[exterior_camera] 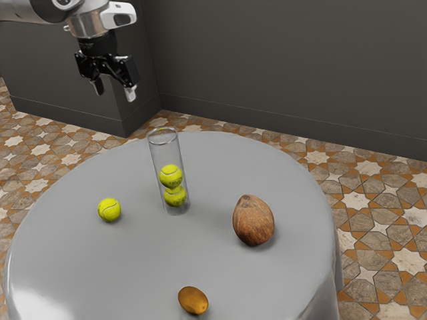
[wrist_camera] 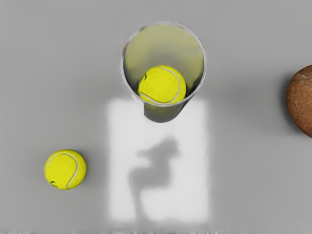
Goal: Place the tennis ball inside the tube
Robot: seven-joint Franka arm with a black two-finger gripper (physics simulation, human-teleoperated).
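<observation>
High above the table's far edge, at the exterior view's upper left, my gripper [exterior_camera: 115, 93] hangs open, its two fingers apart with nothing between them. A loose yellow-green tennis ball [exterior_camera: 109, 210] rests on the table; the wrist view also has this ball [wrist_camera: 65, 169], beside the tube. The clear tube [exterior_camera: 157, 152] stands upright with two tennis balls stacked in its lower part, the upper ball [exterior_camera: 171, 176] on top of the other. Looking down in the wrist view, the tube's round mouth [wrist_camera: 204, 61] is open, with a ball [wrist_camera: 162, 85] inside.
A round table with a grey cloth [exterior_camera: 87, 267] holds everything. A brown coconut [exterior_camera: 253, 220] lies on the tube's other side from the loose ball; part of the coconut [wrist_camera: 301, 100] is in the wrist view. A small orange-brown fruit [exterior_camera: 193, 301] sits near the exterior view's lower edge.
</observation>
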